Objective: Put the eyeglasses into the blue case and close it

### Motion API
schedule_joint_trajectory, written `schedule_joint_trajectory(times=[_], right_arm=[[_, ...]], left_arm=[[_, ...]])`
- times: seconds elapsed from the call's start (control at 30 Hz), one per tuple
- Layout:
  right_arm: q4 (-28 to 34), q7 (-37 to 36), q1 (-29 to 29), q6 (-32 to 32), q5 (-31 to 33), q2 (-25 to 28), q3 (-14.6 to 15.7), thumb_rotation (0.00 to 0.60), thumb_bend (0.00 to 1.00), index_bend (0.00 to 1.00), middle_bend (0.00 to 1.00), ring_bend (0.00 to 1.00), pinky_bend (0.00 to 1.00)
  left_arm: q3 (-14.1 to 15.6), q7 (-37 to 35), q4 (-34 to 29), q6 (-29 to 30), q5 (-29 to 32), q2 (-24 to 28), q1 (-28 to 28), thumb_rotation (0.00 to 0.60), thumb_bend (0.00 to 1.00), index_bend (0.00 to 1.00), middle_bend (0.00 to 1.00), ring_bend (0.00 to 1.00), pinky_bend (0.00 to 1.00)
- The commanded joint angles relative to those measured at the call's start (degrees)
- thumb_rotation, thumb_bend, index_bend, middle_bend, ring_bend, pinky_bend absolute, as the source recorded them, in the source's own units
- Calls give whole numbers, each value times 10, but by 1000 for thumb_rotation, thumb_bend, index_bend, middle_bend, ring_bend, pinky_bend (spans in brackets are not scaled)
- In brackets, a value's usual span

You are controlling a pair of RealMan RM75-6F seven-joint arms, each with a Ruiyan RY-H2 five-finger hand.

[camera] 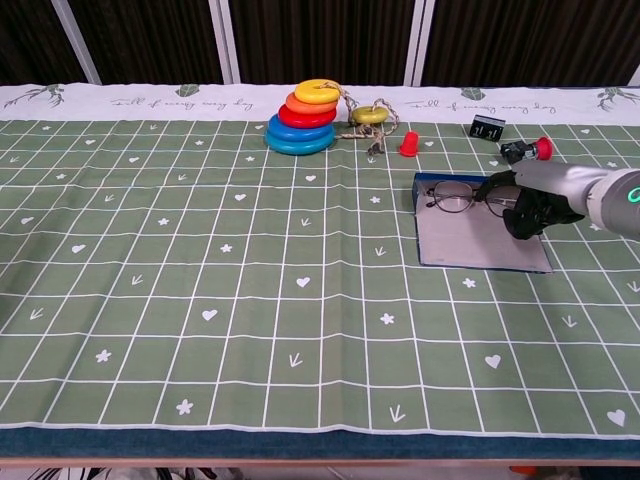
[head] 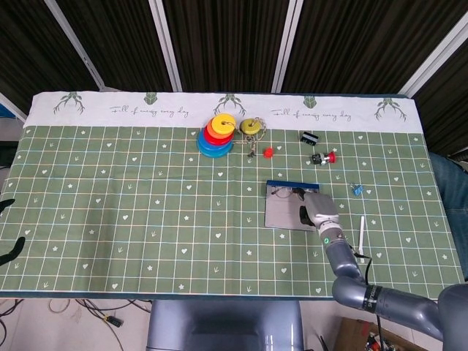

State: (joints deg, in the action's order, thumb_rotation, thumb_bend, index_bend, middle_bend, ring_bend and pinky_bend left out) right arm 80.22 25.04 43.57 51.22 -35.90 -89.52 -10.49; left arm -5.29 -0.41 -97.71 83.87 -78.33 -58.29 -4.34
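The blue case [head: 281, 213] [camera: 470, 245] lies open and flat on the green cloth, grey inside facing up, its blue edge at the far side. The eyeglasses [head: 281, 192] [camera: 452, 198] rest across the far end of the case, just inside that edge. My right hand [head: 318, 210] [camera: 535, 205] sits over the case's right side, with its fingers curled on the right end of the eyeglasses. Only dark fingertips of my left hand [head: 9, 248] show at the far left edge of the head view, spread apart and holding nothing.
A stack of coloured rings [head: 217, 135] [camera: 305, 118] and a yellow ring [head: 252, 126] stand at the back. A red cone [camera: 408, 145], a black clip [head: 308, 137] and a red-black part [head: 324, 157] lie behind the case. A white stick [head: 361, 232] lies to its right.
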Motion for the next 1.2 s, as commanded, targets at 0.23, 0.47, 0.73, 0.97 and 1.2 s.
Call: schedule_joint_trajectory(times=[0.23, 0.47, 0.73, 0.97, 1.2], right_arm=[[87, -18, -24, 37, -48, 45, 6, 600, 611, 43, 777, 893, 960], [146, -48, -61, 84, -132, 77, 27, 600, 403, 71, 522, 605, 646], [132, -64, -95, 119, -239, 62, 72, 600, 310, 254, 348, 360, 347], [82, -79, -102, 122, -267, 26, 74, 600, 311, 290, 337, 347, 338], [46, -76, -98, 112, -268, 1, 60, 600, 287, 291, 297, 301, 288]], left_arm=[[0, 3, -2, -1, 2, 0, 0, 600, 309, 174, 7, 0, 0], [1, 7, -4, -1, 3, -1, 1, 600, 309, 175, 7, 0, 0], [1, 11, -6, -1, 4, -1, 1, 600, 309, 181, 7, 0, 0], [0, 11, -7, 0, 7, -1, 2, 600, 309, 187, 7, 0, 0], [0, 14, -8, -3, 11, -1, 2, 600, 309, 188, 7, 0, 0]])
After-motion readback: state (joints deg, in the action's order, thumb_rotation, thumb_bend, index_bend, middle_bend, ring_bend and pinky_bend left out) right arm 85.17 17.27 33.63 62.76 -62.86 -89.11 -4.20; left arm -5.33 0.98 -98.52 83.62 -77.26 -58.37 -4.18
